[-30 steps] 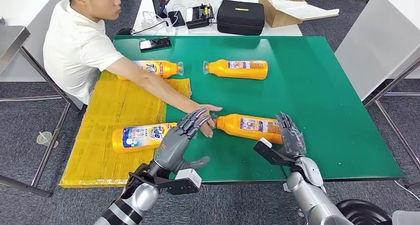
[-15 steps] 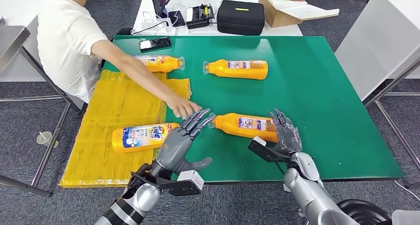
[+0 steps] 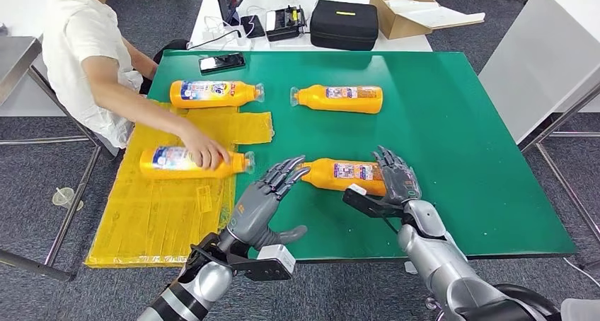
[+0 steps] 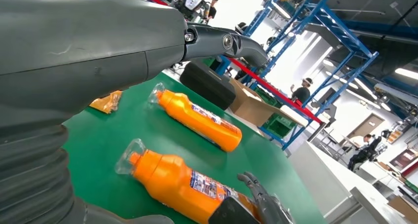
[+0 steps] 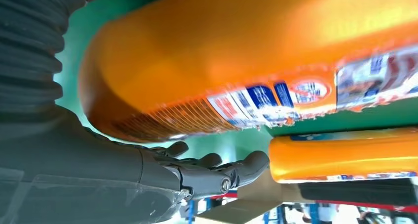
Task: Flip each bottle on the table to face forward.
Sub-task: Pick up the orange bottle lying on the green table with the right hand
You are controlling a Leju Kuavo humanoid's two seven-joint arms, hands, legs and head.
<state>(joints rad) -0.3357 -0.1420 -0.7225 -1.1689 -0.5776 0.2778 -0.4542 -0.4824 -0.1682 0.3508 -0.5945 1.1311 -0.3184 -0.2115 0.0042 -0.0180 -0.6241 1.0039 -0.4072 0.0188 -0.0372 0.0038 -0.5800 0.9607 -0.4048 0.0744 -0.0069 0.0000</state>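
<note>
**Near bottle lying crosswise between two hands**

Item 1. Right hand: fingers spread and apart, holding nothing. It rests against or just over the base end of the near bottle; whether the fingers actually touch cannot be told from the head view. In the right wrist view the bottle's orange side looms directly ahead of the palm.

Item 2. Left hand: fingers extended and apart, empty. Its fingertips reach just short of the bottle's clear cap end.

Item 3. Near bottle: lies flat on the green table, long axis running across from one hand to the other, cap toward the left hand, base toward the right. The right hand is judged the nearer; the coming roll likely turns on that hand closing around the base end.

Item 4. Far bottle: beyond both hands, well apart, lying flat, parallel to the near one, cap pointing the same way.

Item 5. Two further bottles, out past the left hand: one on the table, one on the yellow sheet under a person's hand.
</note>
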